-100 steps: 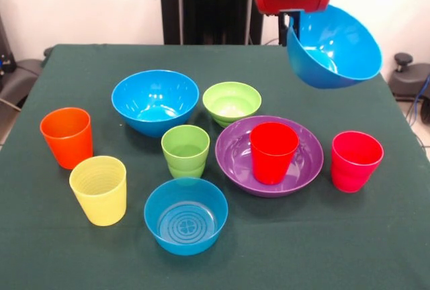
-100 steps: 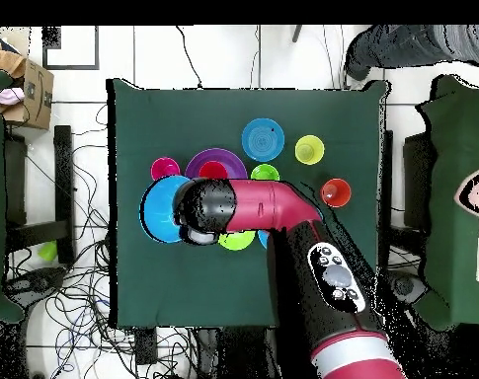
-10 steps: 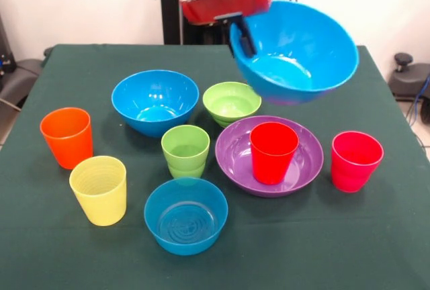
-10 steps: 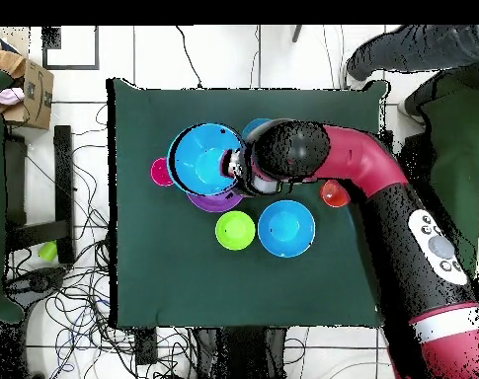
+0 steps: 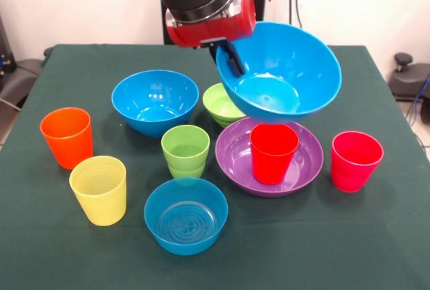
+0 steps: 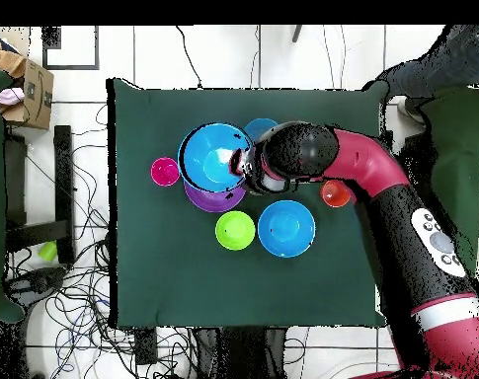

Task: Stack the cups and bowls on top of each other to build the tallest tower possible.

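The claw [image 5: 233,58] is closed on the rim of a large blue bowl [image 5: 282,68], one finger inside the wall and one outside, and carries it tilted in the air above the purple bowl [image 5: 269,156] and the red cup [image 5: 273,151] standing in it. Seen from overhead, the carried bowl [image 6: 214,156] covers most of the purple one.

The bowl looks like thin glossy plastic: light, stiff and probably slippery. A pinch on the rim is the natural hold, but the bowl hangs off to one side and could swing or slip if the arm jerks. The cups are ribbed and light; they would tip easily under a bowl set down off-centre, so a bowl likely needs to land level and centred.

There are five bowls:
- the carried blue one
- a second large blue bowl [image 5: 155,101] on the table [image 5: 376,243]
- a small blue bowl [image 5: 186,215] with a ringed bottom
- a small green bowl [image 5: 222,102], partly hidden behind the carried one
- the wide purple one

There are five cups:
- orange [image 5: 66,137]
- yellow [image 5: 99,189]
- light green [image 5: 185,151]
- red
- pinkish-red [image 5: 356,160]

Apart from the red cup in the purple bowl, nothing is stacked yet.
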{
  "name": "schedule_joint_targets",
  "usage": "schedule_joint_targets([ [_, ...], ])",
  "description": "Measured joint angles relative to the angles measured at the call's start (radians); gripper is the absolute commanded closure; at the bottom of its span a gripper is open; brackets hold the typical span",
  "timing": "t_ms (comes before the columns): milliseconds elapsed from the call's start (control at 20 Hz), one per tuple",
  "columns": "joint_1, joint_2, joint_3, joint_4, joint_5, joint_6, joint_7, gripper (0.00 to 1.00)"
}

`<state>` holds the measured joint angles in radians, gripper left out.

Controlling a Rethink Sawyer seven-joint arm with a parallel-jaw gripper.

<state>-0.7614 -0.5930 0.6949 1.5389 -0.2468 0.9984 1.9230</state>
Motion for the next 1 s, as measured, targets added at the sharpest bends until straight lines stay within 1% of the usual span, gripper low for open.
schedule_joint_targets([
  [100,0.0,0.008,0.0,0.0,0.0,-0.027,0.0,1.0],
  [150,0.0,0.013,0.0,0.001,0.002,-0.059,0.0,1.0],
  [400,0.001,0.021,0.002,0.001,0.012,-0.102,0.0,1.0],
  [750,0.001,0.036,0.007,0.001,0.038,-0.108,0.0,1.0],
  [1000,0.001,0.039,0.009,0.003,0.042,-0.108,0.0,1.0],
])
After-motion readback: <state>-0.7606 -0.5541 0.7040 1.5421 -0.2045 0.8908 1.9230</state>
